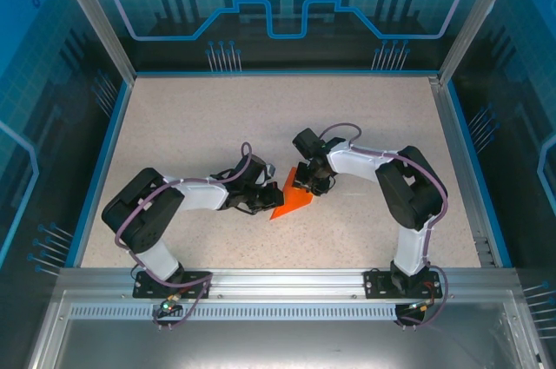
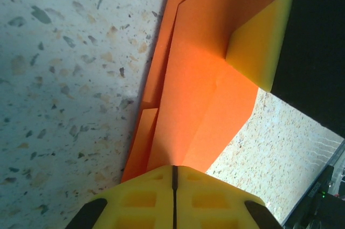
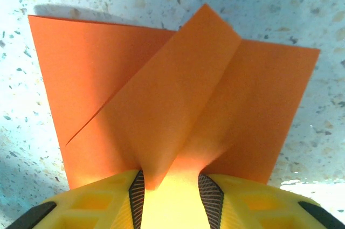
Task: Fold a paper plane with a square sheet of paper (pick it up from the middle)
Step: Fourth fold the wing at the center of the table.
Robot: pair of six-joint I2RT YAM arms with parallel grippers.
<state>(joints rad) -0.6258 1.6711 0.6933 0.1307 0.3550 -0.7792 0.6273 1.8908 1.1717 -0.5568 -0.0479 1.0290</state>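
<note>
The square sheet of paper [image 1: 295, 204] is bright orange, creased and folded into a wide, layered outline rather than a slim dart. It lies on the speckled table between the two grippers. My left gripper [image 1: 270, 196] is at its left edge, and in the left wrist view its fingers [image 2: 173, 171] are shut, with the paper [image 2: 194, 89] running in at their tips. My right gripper [image 1: 307, 184] is at the sheet's upper right. In the right wrist view it [image 3: 172, 186] stands open, with a raised fold of the paper [image 3: 178, 105] dipping into the gap. One right finger pad [image 2: 257, 51] rests on the sheet.
The speckled table [image 1: 191, 117] spreads out behind and beside the arms. A blue rim and glass walls [image 1: 113, 135] enclose it on the left, back and right. The aluminium rail [image 1: 278, 278] with the arm bases runs along the near edge.
</note>
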